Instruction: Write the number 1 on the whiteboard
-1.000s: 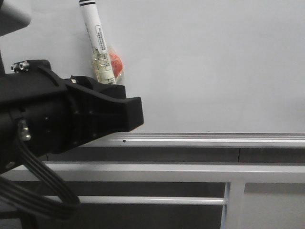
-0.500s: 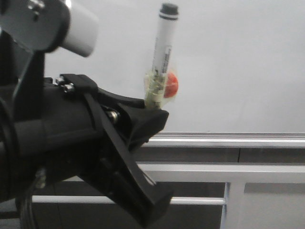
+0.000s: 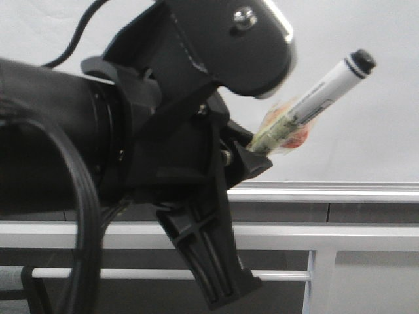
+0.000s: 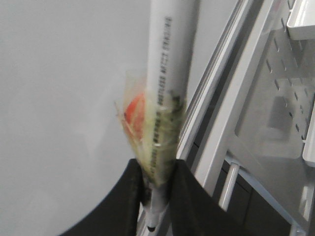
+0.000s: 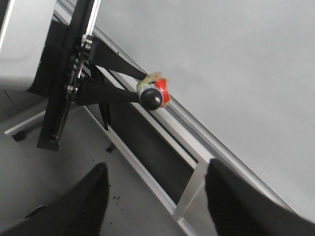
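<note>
- Closest to the front camera, the left arm (image 3: 98, 150) fills the left half of the view as a black mass with a cable looping down its side.
- The left end effector (image 4: 156, 189) is pinching the marker pen (image 3: 314, 104): in the left wrist view its two black fingers (image 4: 184, 196) press against the pen's lower barrel, one on each side.
- The pen is white with black print along the barrel and a black end. In the front view it is tilted, its black end pointing up and to the right.
- A wad of clear yellowish tape (image 4: 155, 142) wraps the pen just above the fingers, with something red-orange (image 4: 135, 110) bound against it.
- In the right wrist view the right end effector (image 5: 152, 199) is spread wide, its two dark fingers well apart with nothing between them, and it sees the pen end-on, held out by the left arm.
- Behind the pen stands the whiteboard (image 3: 366, 144), plain glossy grey-white, with a silver frame edge and ledge (image 3: 340, 191) along its bottom.
- No marker stroke shows on the parts of the board in view.
- Whether the pen's tip touches the board cannot be told.
- Below the ledge run white metal rails (image 3: 340, 237).
</note>
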### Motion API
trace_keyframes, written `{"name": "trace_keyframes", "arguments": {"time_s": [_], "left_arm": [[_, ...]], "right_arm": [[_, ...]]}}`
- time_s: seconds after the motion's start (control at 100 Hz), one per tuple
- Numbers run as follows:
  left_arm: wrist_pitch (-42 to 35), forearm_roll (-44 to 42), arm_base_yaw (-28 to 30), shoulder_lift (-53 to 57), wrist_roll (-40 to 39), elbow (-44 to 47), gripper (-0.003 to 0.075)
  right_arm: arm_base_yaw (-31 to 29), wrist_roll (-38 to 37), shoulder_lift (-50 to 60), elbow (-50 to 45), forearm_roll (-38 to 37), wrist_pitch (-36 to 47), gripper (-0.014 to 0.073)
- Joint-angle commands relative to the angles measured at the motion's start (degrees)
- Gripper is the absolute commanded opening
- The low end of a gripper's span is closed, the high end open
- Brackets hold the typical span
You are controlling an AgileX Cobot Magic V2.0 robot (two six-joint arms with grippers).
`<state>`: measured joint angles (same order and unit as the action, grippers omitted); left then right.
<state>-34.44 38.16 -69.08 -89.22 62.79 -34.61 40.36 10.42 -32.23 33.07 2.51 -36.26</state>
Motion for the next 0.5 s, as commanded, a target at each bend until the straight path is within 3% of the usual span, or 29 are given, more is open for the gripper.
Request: {"name": "trace_keyframes", "arguments": {"time_s": [0.0,0.07,0.49], "left_arm": [[-2.65,0.19,-0.36,2.62,6.29,-1.77,-0.002],[-2.36,0.33,-0.36,2.66,9.62,-1.77,-0.002],[-2.57,1.41,-0.46,2.66,10.55,-5.21,-0.002]], "right_arm": [[0.45,0.8,-1.73,2.06,-0.55,5.42,0.0479],[0.45,0.8,-2.74,2.06,-0.55,6.37,0.047],[2.45,0.8,-9.38,2.06,0.8,13.4,0.047]]}}
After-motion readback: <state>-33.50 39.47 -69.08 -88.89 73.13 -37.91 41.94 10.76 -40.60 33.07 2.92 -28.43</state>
